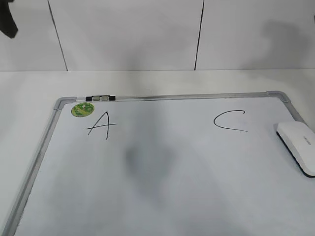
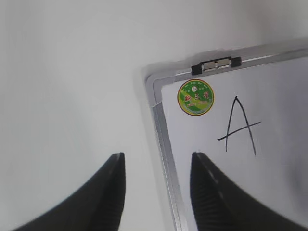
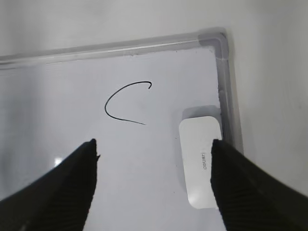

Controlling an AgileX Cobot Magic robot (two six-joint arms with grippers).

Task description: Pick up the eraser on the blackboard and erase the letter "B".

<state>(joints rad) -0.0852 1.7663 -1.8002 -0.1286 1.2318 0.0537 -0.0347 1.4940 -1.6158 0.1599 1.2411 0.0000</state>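
The board [image 1: 44, 142] is a white board with a grey frame, lying flat on the table. The white eraser [image 1: 298, 145] rests on its right side by the frame, below and right of the "C" [image 1: 229, 120]. No letter "B" shows; only a faint grey patch lies between the "A" [image 1: 101, 127] and the "C". My left gripper [image 2: 158, 155] is open and empty, above the board's left frame [image 2: 163, 134]. My right gripper [image 3: 154, 142] is open and empty above the board, with the eraser [image 3: 201, 161] just inside its right finger.
A round green sticker [image 1: 81, 109] sits at the board's far left corner. A small black-and-white clip [image 1: 100, 98] is on the far frame. White table surrounds the board, with a white tiled wall behind. A dark arm part [image 1: 7, 24] shows at the top left.
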